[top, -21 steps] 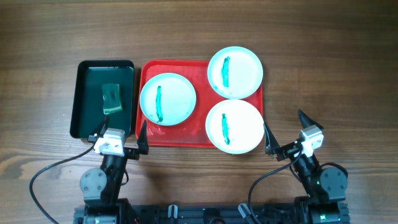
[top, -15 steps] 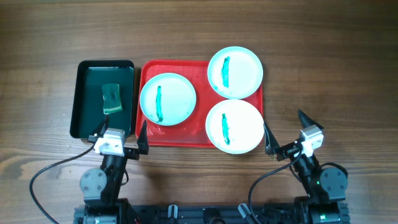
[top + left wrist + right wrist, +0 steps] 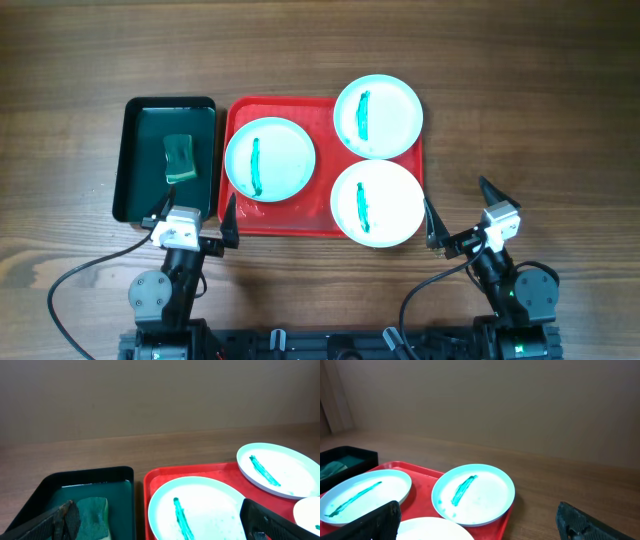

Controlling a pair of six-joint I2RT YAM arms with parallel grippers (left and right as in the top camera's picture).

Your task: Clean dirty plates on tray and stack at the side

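Observation:
Three white plates with pale cyan rims lie on the red tray, each with a teal smear: one at the left, one at the back right, one at the front right. My left gripper is open and empty just in front of the tray's left corner. My right gripper is open and empty to the right of the front plate. The left wrist view shows the left plate and the back plate. The right wrist view shows the back plate and the left plate.
A dark green tray stands left of the red tray and holds a green sponge, also in the left wrist view. Wooden table lies bare to the right of the tray.

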